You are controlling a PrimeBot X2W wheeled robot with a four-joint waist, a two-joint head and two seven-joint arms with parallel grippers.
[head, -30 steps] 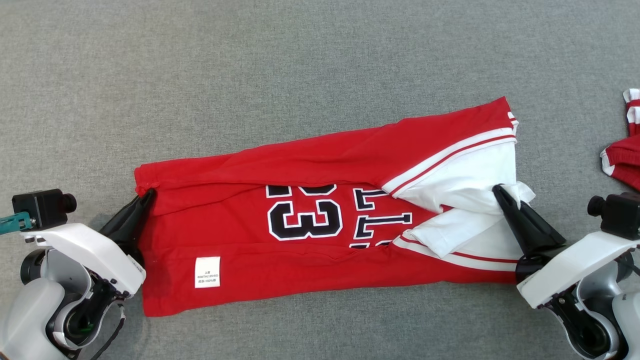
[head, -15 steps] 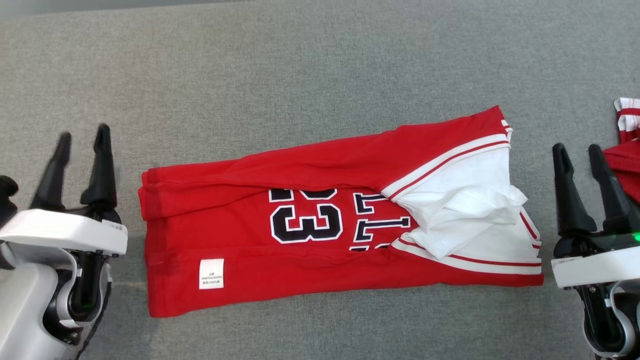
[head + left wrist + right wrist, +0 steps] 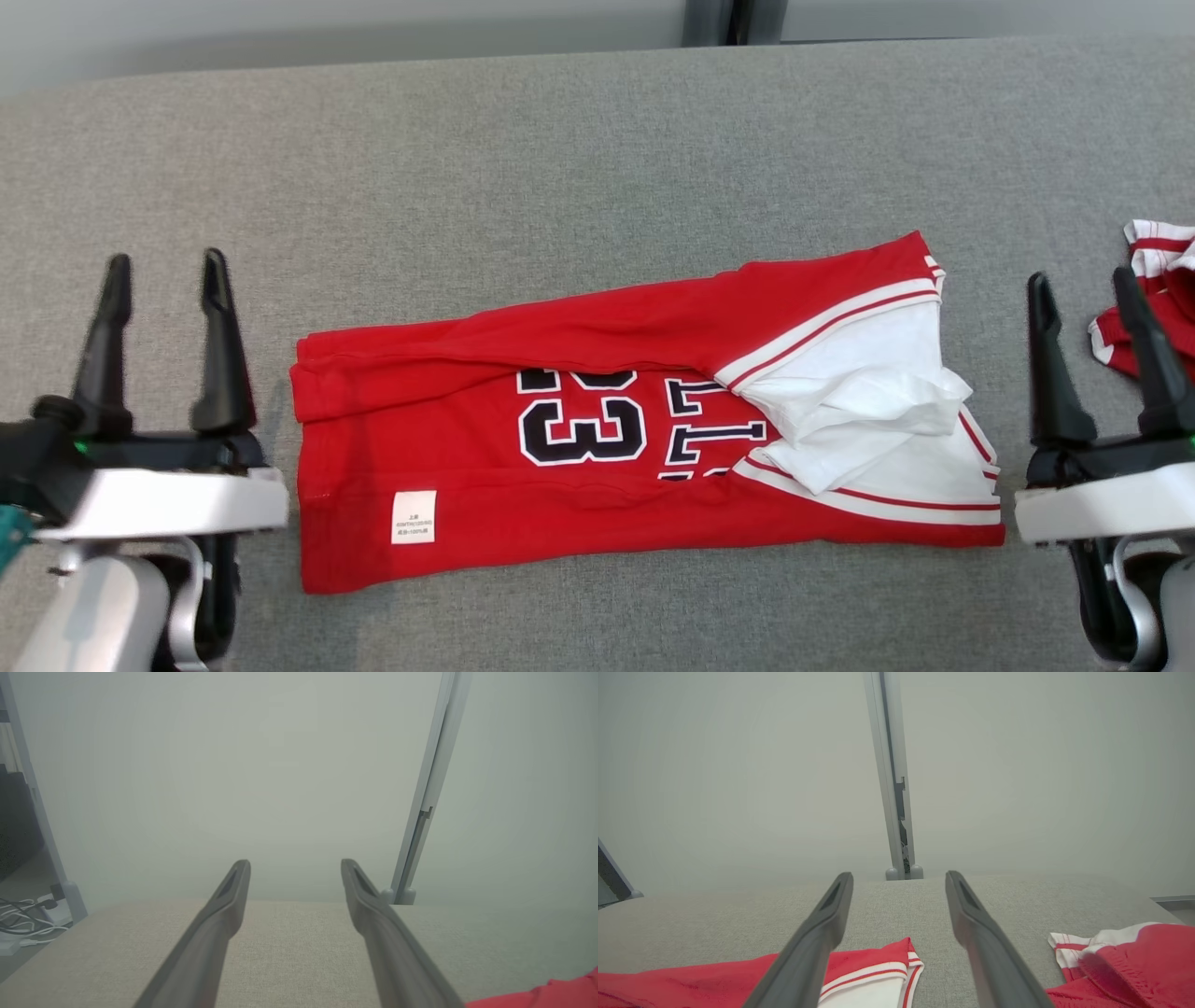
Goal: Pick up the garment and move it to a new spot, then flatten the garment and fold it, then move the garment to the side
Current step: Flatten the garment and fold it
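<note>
A red jersey (image 3: 579,467) with white sleeves and a black "23" lies folded into a long band across the grey table (image 3: 560,187). Its white sleeve end (image 3: 868,411) is bunched at the right. My left gripper (image 3: 163,266) stands open just left of the jersey's hem, fingers pointing away from me, holding nothing. Off the sleeve end, my right gripper (image 3: 1083,280) is open too and empty. In the right wrist view the jersey's trimmed corner (image 3: 887,970) lies low between the fingers (image 3: 817,938). A red edge (image 3: 551,994) shows at the left wrist view's lower right.
A second red and white garment (image 3: 1153,299) lies crumpled at the table's right edge, close beside my right gripper, and shows again (image 3: 1125,966) in the right wrist view. A pale wall with a vertical grey post (image 3: 892,774) stands behind the table. Cables (image 3: 23,919) lie on the floor at left.
Both grippers let go of the jersey's ends, opened and rose above the table. The head camera has tilted up, so the table's far edge and the wall now show.
</note>
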